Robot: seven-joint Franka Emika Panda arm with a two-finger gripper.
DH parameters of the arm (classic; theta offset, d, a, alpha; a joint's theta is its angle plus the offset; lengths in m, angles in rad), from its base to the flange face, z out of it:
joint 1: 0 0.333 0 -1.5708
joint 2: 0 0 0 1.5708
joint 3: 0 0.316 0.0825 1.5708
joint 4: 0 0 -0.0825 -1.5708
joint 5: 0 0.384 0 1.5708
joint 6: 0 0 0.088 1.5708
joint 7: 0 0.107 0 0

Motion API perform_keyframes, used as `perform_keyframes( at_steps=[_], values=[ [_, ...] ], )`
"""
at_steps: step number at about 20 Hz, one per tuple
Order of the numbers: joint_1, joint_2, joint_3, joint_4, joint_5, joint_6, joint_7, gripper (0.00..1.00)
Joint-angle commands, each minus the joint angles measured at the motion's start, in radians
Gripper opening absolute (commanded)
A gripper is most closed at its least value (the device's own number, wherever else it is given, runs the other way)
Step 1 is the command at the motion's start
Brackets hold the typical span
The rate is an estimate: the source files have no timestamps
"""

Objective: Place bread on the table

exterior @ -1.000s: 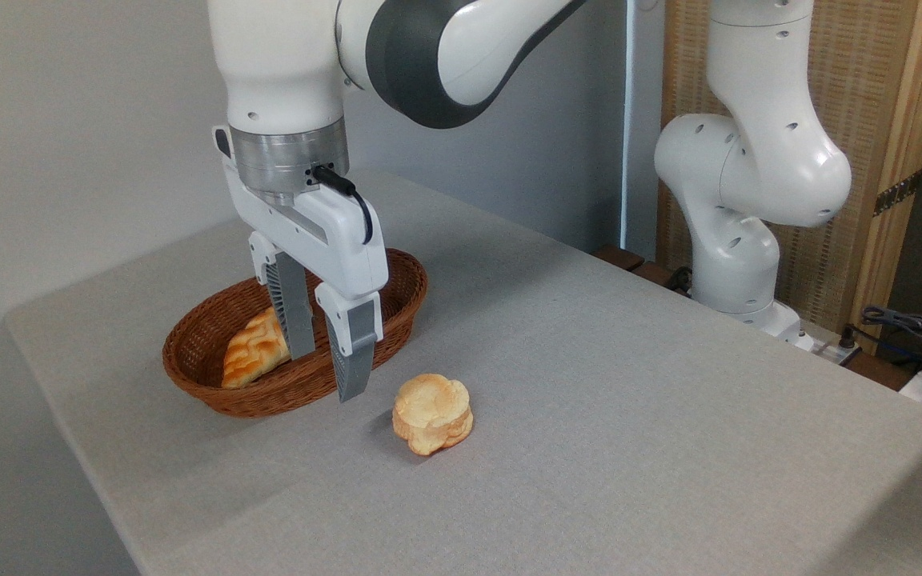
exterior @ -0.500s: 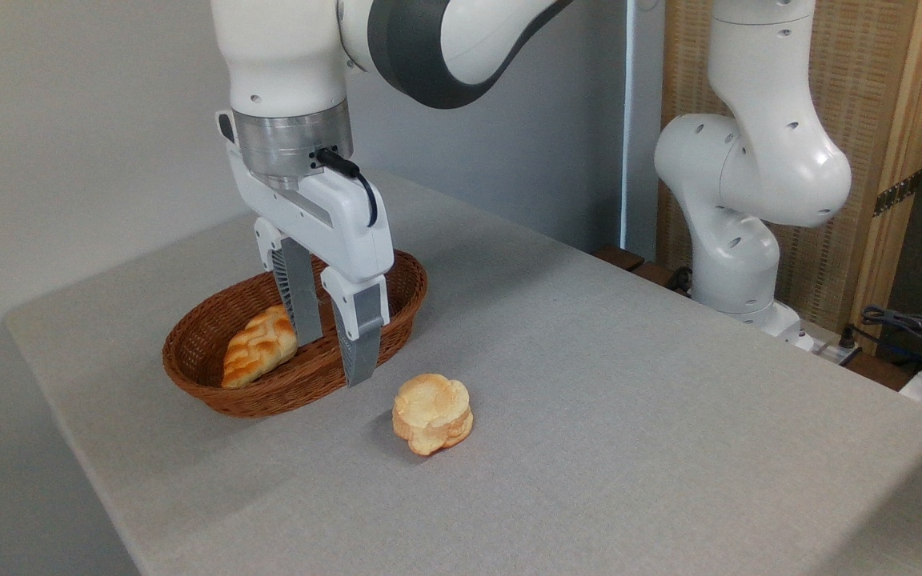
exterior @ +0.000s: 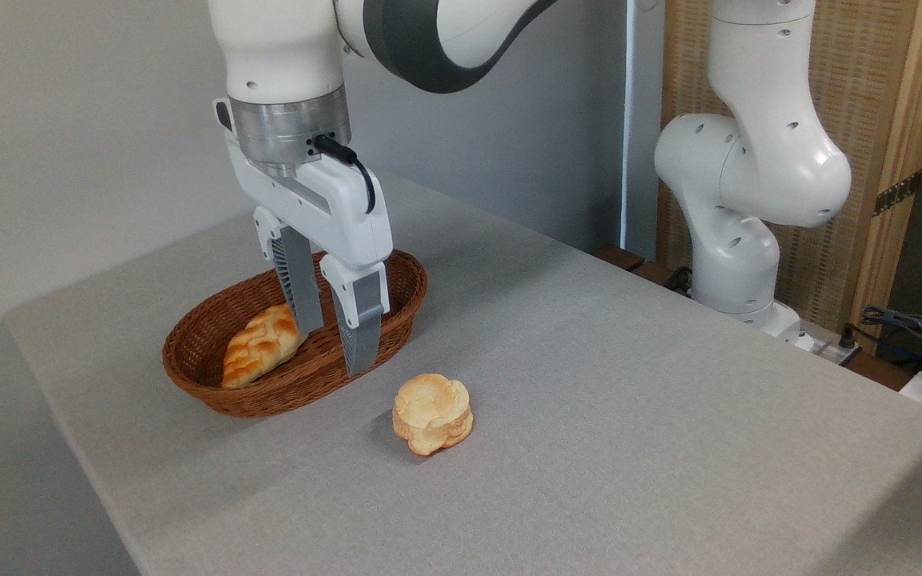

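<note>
The bread, a golden-brown braided loaf, lies tilted inside the brown wicker basket on the left of the grey table. My gripper hangs open above the basket's right half, just right of the loaf, fingers pointing down with nothing between them. Its left finger covers the loaf's right end. Whether that finger touches the loaf I cannot tell.
A pale round flower-shaped bun sits on the table in front of the basket's right side. The robot base stands at the table's far right edge, with cables beyond it.
The gripper has risen over the basket, still open. The loaf and the bun have not moved.
</note>
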Motion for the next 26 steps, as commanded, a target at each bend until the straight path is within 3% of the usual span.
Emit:
perform_keyframes(
  at_steps=[1,18,21,26],
  values=[
    [-0.008,-0.005,0.002,0.011,0.010,-0.042,0.003,1.00],
    [-0.008,-0.004,0.008,0.020,-0.004,-0.041,-0.035,1.00],
    [-0.008,-0.001,0.000,0.020,-0.056,-0.041,-0.066,1.00],
    [-0.015,0.010,-0.035,0.017,-0.101,-0.030,-0.113,1.00]
  ],
)
